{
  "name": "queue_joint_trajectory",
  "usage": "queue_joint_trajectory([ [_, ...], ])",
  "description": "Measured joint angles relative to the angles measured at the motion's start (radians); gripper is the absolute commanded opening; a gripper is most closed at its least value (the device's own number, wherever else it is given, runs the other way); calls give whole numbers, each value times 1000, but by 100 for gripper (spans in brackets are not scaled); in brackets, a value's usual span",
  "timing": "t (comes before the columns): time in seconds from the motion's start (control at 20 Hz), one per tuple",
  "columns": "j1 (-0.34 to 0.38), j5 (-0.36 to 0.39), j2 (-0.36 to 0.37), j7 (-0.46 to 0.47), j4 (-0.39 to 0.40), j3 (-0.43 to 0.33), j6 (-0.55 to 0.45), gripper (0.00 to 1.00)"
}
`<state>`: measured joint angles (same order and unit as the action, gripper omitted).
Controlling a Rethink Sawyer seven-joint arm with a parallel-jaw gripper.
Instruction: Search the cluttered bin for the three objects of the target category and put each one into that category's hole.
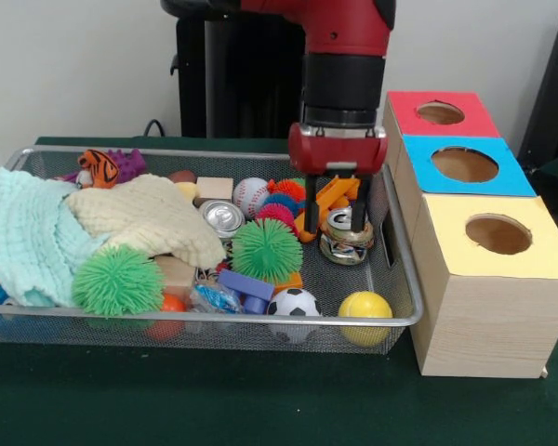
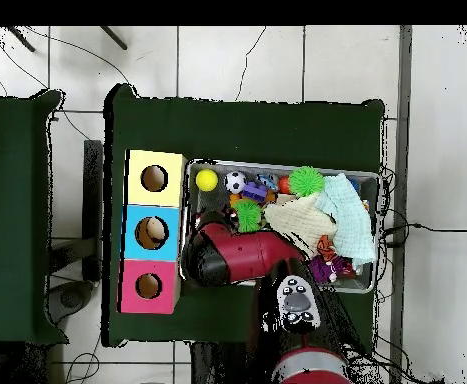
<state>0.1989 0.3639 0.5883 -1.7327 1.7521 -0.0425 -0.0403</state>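
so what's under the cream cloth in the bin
A silver can and a wooden block poke out from under the cream cloth in the bin; anything deeper is covered.

A glossy red arm (image 1: 339,23) with a black cylindrical wrist band, ending in a red-housed claw (image 1: 339,218) with black fingers.

Arm (image 2: 239,257) covers bin's (image 2: 372,178) box-side end in overhead view, gripper not visible there. Cream cloth (image 1: 149,218) + mint cloth (image 1: 28,237) bury whatever's under them. Front view: toys at bin's left edge cut off, can't ID.
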Motion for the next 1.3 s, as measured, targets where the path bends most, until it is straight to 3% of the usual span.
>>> queue_joint_trajectory([
  [0.2,0,0,-50,0,-46,24,0,100],
  [0.5,0,0,-57,0,-74,46,-4,100],
  [1.0,-35,0,-67,0,-143,148,-152,100],
  [1.3,-50,0,-142,0,-179,202,-206,100],
])
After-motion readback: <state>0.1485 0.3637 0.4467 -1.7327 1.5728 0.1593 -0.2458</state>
